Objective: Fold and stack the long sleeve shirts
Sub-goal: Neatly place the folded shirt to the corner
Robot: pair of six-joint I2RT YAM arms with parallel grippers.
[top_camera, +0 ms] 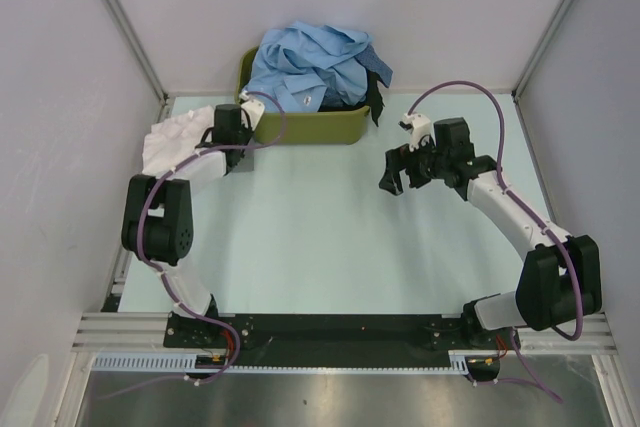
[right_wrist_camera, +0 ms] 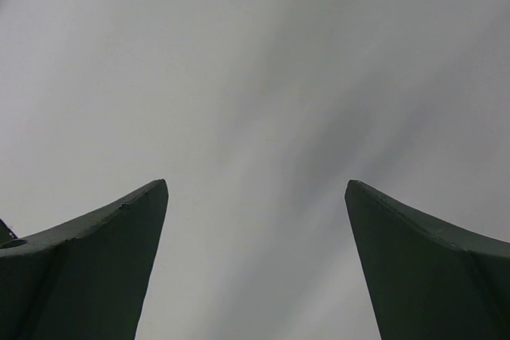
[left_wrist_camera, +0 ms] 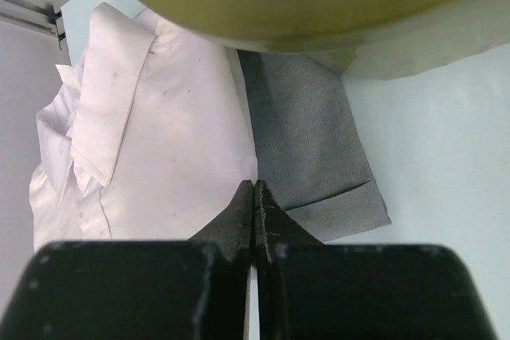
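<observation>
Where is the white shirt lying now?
Top view: the white shirt lies at far left, left of the green tub, its edge pinched by the left gripper.

Soft, even overhead light fills the enclosure. The pale table [top_camera: 330, 247] carries only faint, soft-edged shadows, and the steel strip [top_camera: 330, 402] at the near edge shows a dull sheen. The left wrist view renders the white shirt [left_wrist_camera: 167, 133] bright and sharp, the olive tub [left_wrist_camera: 319, 21] rim slightly soft. The right wrist view is streaky, featureless grey, with the fingers [right_wrist_camera: 88, 268] of the right gripper [right_wrist_camera: 255, 185] as dark silhouettes.
</observation>
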